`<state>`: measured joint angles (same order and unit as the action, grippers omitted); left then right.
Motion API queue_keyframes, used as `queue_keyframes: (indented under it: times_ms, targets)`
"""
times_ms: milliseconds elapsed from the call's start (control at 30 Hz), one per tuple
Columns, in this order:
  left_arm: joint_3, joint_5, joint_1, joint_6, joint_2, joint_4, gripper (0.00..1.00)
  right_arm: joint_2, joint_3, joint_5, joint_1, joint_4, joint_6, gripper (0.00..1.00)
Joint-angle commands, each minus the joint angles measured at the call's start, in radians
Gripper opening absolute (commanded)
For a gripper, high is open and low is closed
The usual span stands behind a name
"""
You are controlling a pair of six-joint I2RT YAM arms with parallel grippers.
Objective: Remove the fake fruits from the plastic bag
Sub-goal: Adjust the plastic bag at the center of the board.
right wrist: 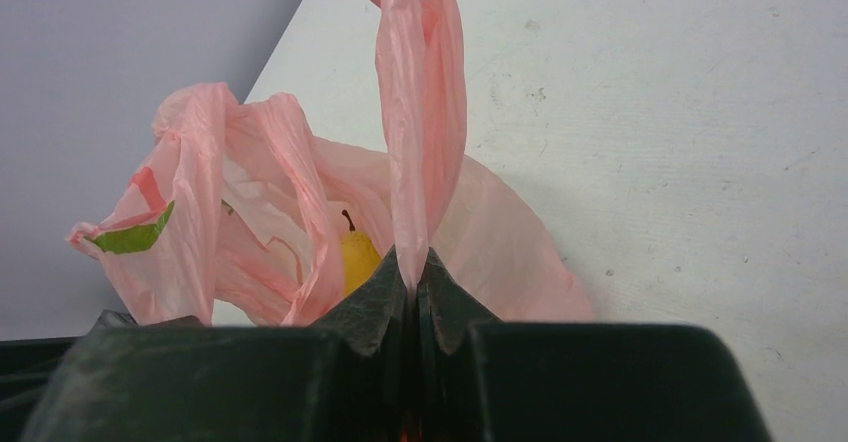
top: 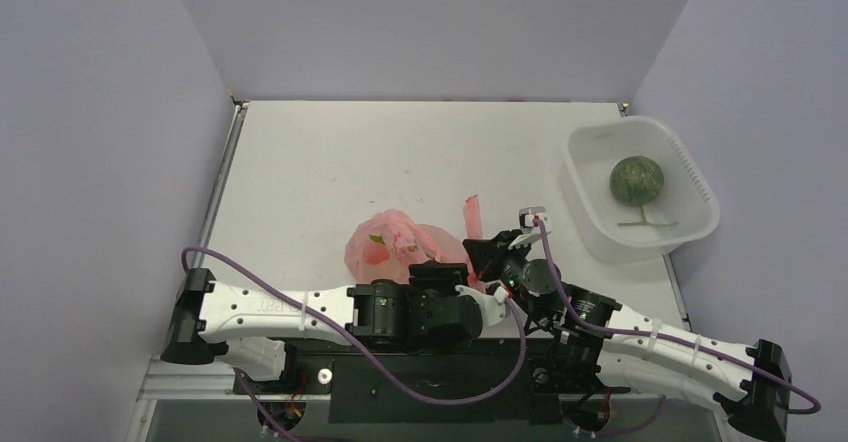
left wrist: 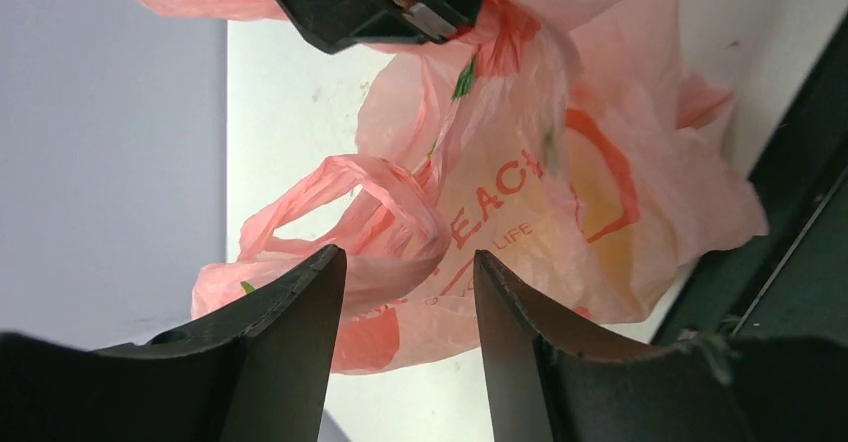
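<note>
Bag-opening step: right gripper pinches one handle of the bag; left gripper, jaws apart, should next close on the other loop

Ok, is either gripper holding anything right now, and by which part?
Right gripper pinches the plastic bag by one handle strip; left gripper is open, holding nothing.

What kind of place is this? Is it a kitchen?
Probably a robot test booth, not a kitchen: plain purple walls box in a white table, two robot arms are bolted at its near edge, and one pinches a pink plastic bag.
</note>
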<state>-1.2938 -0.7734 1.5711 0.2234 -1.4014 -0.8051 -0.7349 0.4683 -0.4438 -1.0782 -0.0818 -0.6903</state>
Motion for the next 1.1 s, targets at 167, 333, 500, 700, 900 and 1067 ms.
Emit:
queue_keyframes:
  times_ms: [167,333,500,700,900,1067]
  targets:
    - [0.058,-0.178,-0.029,0.094,-0.058,0.057,0.46,0.003,0.005,0.010,0.011,-0.045,-0.009,0.00]
    - [0.026,-0.173,-0.106,0.036,-0.041,0.101,0.01,-0.007,0.018,0.006,0.011,-0.031,-0.007,0.00]
    - [-0.015,-0.057,-0.190,-0.071,0.050,0.166,0.00,-0.044,0.055,-0.015,0.020,0.005,0.012,0.00]
    - [-0.023,0.151,-0.478,-0.334,0.186,0.174,0.00,-0.153,0.214,0.035,0.127,0.112,0.063,0.00]
    - [-0.063,0.541,-0.968,-0.513,0.242,0.185,0.00,-0.396,0.531,0.103,0.291,0.261,0.194,0.00]
    - [-0.230,0.933,-1.297,-0.638,0.142,0.168,0.00,-0.694,1.023,0.151,0.394,0.469,0.287,0.00]
